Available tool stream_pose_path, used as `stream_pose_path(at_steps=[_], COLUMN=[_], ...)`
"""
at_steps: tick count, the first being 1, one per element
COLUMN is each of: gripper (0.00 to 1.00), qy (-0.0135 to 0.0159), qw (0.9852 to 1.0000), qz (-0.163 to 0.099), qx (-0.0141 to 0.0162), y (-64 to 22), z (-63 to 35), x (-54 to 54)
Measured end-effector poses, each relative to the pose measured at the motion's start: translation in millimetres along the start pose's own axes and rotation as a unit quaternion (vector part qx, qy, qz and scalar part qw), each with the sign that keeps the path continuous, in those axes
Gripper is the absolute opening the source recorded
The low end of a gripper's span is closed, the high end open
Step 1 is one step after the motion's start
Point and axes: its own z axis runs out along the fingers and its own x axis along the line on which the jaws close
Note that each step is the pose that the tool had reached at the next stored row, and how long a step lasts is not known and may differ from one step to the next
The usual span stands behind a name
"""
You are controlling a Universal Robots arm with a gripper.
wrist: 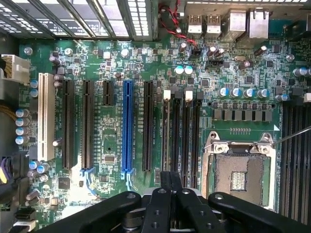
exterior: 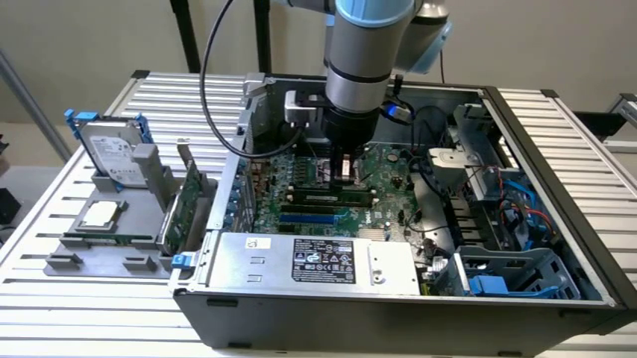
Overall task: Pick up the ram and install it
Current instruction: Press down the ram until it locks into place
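Over the open computer case (exterior: 557,224), on the bench:
- Claw position: the gripper (exterior: 344,170) hangs low over the motherboard (wrist: 112,141), close above the black memory slots (wrist: 182,133).
- Claw state: fingers (wrist: 165,187) pressed together; I make out nothing between them and no contact with the board.
- Ram location: the ram (exterior: 110,240) looks to lie flat in the grey tray (exterior: 60,261), outside the case.
- Bearing: well apart from the claw, towards the exterior view's left.
- Long axis: roughly across the exterior view, along the tray's near edge.

Silver-grey arm (exterior: 363,45), black cable (exterior: 204,82)
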Motion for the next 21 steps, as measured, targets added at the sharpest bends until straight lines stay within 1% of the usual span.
stream_pose_path(at_steps=[4,8,10,11,13,14,17,18,21], gripper=[0.00,0.00,0.00,0.00,0.00,0.00,0.00,0.00,0.00], qy=[0.0002,0.0007,0.0015,0.0019,-0.0010,-0.0004,-0.0003,-0.0002,-0.0003], qw=[1.0000,1.0000,1.0000,1.0000,1.0000,1.0000,1.0000,1.0000,1.0000], qz=[0.000,0.000,0.000,0.000,0.000,0.000,0.000,0.000,0.000], qx=[0.0002,0.0007,0.0006,0.0005,0.0018,0.0015,0.0013,0.0013,0.0013], y=[-0.5,-0.6,-0.5,-0.3,-0.5,-0.3,0.2,0.3,0.3], z=[2.6,9.1,10.2,9.4,3.6,-1.2,-14.0,-15.4,-15.3], x=[-0.2,0.0,0.3,0.6,-0.5,-0.4,-0.3,-0.3,-0.3])
